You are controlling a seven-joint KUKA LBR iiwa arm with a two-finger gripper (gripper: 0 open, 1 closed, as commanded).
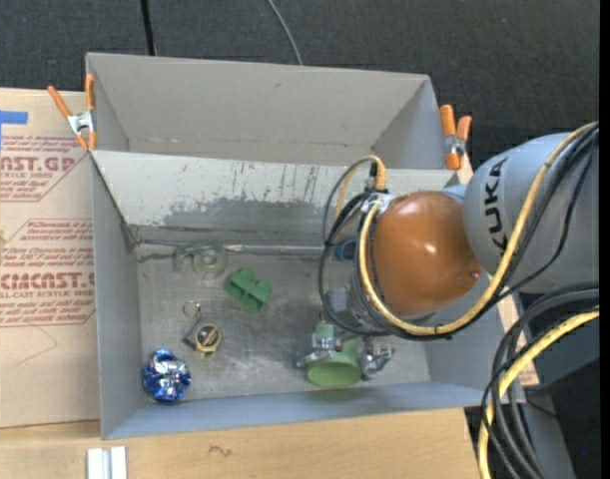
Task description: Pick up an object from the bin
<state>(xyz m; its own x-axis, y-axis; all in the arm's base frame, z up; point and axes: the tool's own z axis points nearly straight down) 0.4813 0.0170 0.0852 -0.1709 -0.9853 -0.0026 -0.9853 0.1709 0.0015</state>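
pale green rounded lump (331, 373) | on bin (265, 407) floor | by front wall

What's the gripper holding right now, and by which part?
Cannot tell. The gripper sits on a pale green rounded piece by the bin front wall; an actual grip isn't visible.

A small green plastic block (248, 288) with a ribbed top lies askew near the middle of the grey metal bin (115, 267) floor. A shiny blue crinkled ball (166, 377) sits in the floor's lower-left corner as seen. Between the two, touching neither, lies a small round gold-and-black piece (206, 337). A tiny metal ring (192, 309) lies just beyond it. A clear rounded thing (210, 259) rests by the far edge.
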